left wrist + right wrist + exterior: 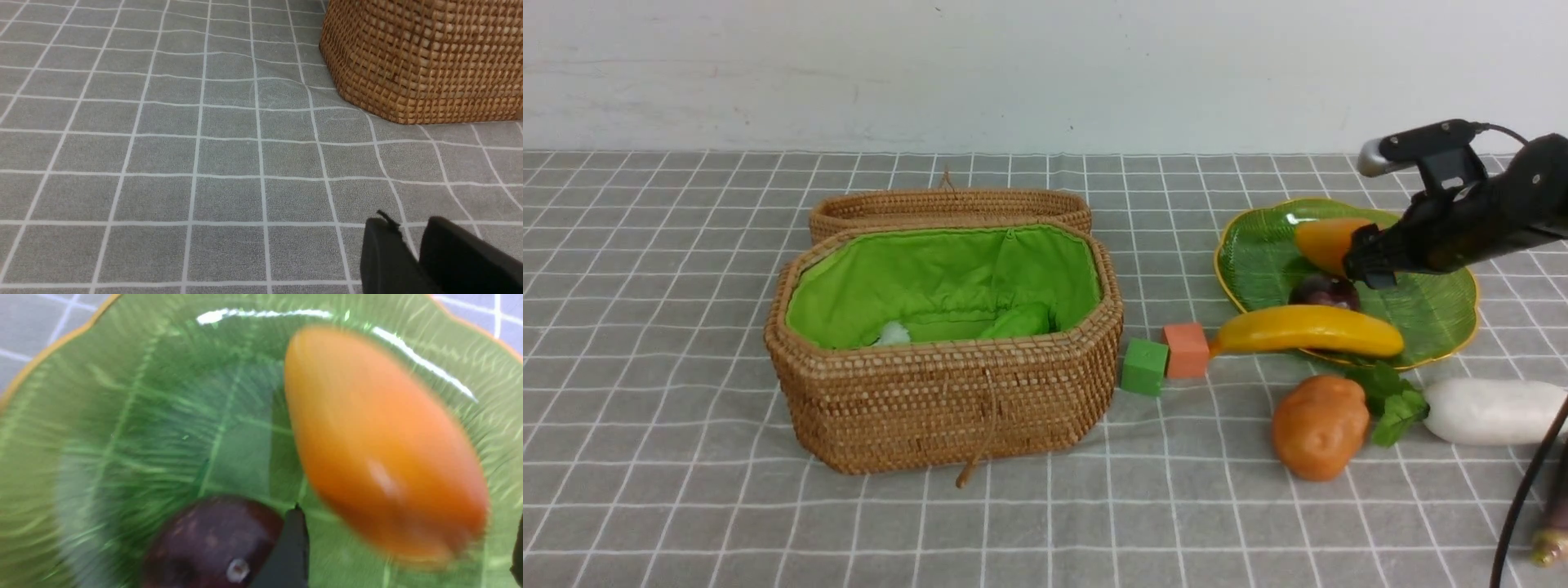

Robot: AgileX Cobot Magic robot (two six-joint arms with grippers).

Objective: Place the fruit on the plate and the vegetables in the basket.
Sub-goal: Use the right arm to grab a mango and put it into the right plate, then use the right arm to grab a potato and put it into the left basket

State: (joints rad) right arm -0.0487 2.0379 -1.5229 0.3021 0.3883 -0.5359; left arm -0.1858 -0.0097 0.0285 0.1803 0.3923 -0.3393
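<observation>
The shiny orange-yellow mango (384,445) lies on the green glass plate (122,416), between the right arm's black fingers (290,547), which are wide apart and not touching it. The small dark purple plum (212,543) sits beside one finger. The left arm's fingers (388,261) hang almost together, holding nothing.

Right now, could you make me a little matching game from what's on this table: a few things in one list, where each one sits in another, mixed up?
Things:
1. mango
2. banana
3. potato
4. radish

Places:
A. on the cloth, right beside the radish's green leaves
B. wholly on the plate
C. on the cloth, at the frame's right edge
D. across the plate's near rim, stem end hanging off

Pairs: 1-B, 2-D, 3-A, 4-C
</observation>
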